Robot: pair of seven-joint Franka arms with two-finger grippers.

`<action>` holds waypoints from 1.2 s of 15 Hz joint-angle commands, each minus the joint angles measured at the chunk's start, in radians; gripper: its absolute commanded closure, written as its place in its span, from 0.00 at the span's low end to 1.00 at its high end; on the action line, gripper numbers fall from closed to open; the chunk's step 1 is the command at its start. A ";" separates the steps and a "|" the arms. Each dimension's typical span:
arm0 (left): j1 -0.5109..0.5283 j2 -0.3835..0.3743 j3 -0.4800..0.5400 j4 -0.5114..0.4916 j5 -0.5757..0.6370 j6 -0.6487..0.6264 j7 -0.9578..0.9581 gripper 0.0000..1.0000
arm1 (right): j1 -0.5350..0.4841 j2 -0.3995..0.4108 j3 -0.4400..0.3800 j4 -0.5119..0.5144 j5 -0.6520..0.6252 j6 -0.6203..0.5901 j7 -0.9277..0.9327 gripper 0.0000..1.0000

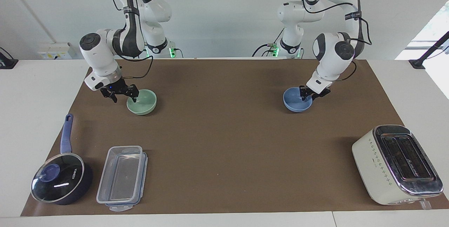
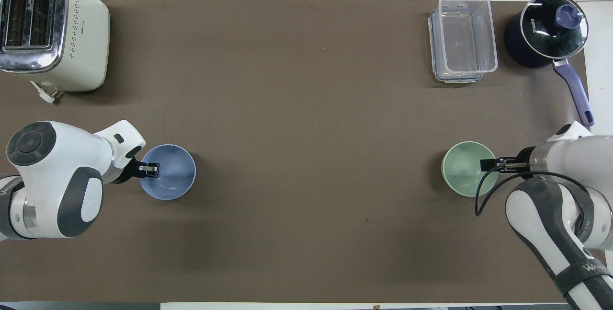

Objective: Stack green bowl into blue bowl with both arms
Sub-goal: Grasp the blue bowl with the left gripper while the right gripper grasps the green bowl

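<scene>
The green bowl (image 1: 143,102) stands upright on the brown mat toward the right arm's end; it also shows in the overhead view (image 2: 463,170). My right gripper (image 1: 124,98) is open and low at its rim, one finger inside and one outside; in the overhead view the right gripper (image 2: 488,164) covers that rim. The blue bowl (image 1: 295,102) stands upright toward the left arm's end, seen from overhead too (image 2: 170,173). My left gripper (image 1: 307,97) is open and down at its rim, and in the overhead view the left gripper (image 2: 150,169) covers that rim.
A cream toaster (image 1: 396,164) stands farther from the robots at the left arm's end. A clear rectangular container (image 1: 122,177) and a dark blue saucepan with glass lid (image 1: 59,179) stand farther out at the right arm's end. The brown mat (image 1: 224,139) lies between.
</scene>
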 commanded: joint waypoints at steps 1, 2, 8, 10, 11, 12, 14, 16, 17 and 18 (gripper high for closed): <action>-0.007 -0.006 0.007 0.018 0.008 0.015 0.005 1.00 | -0.005 -0.005 0.008 -0.017 0.018 0.011 -0.016 0.20; -0.010 0.006 0.004 0.068 0.008 -0.010 -0.004 1.00 | -0.005 -0.008 0.008 -0.025 0.018 0.011 -0.016 0.33; -0.287 0.103 0.002 0.391 -0.044 -0.242 -0.258 1.00 | -0.002 -0.018 0.008 -0.050 0.019 0.007 -0.013 1.00; -0.432 0.124 0.002 0.362 -0.046 -0.161 -0.398 1.00 | -0.002 -0.021 0.008 -0.054 0.021 0.001 -0.014 1.00; -0.490 0.142 0.002 0.343 -0.048 -0.113 -0.438 1.00 | -0.002 -0.021 0.008 -0.053 0.021 -0.002 -0.020 1.00; -0.527 0.152 0.002 0.331 -0.052 -0.072 -0.473 1.00 | -0.003 -0.021 0.010 -0.051 0.021 -0.004 -0.023 1.00; -0.576 0.199 0.002 0.322 -0.054 -0.004 -0.503 1.00 | -0.002 -0.039 0.010 -0.045 0.021 -0.018 -0.025 1.00; -0.590 0.233 0.002 0.325 -0.063 0.019 -0.504 1.00 | 0.000 -0.065 0.010 -0.010 0.021 -0.082 -0.020 1.00; -0.595 0.242 0.002 0.323 -0.066 0.039 -0.504 1.00 | 0.000 -0.071 0.011 0.016 0.022 -0.125 -0.017 1.00; -0.595 0.256 0.002 0.322 -0.068 0.050 -0.504 1.00 | 0.000 -0.077 0.016 0.044 0.024 -0.165 -0.014 1.00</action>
